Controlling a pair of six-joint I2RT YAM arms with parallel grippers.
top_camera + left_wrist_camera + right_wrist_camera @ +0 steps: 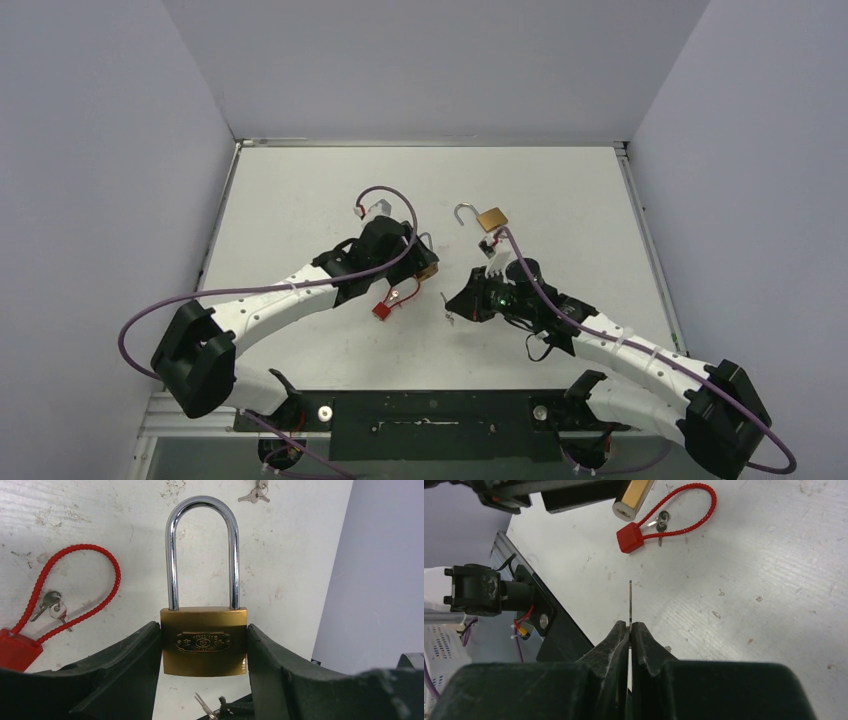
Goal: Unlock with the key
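Observation:
My left gripper (204,630) is shut on the brass body of a padlock (204,642). Its chrome shackle (202,530) is closed and points away from the wrist. In the top view this padlock (429,268) is at the table's middle, in the left gripper (418,260). My right gripper (630,625) is shut on a thin key (630,602), seen edge-on, its blade pointing toward the padlock's bottom end (631,497). In the top view the right gripper (458,300) and the key (447,312) are just right of the padlock, with a gap between them.
A red cable lock (385,308) with a small key pair (52,607) inside its loop lies just in front of the left gripper. A second brass padlock (491,218) with its shackle swung open lies behind the right gripper. Another key pair (256,492) lies farther back.

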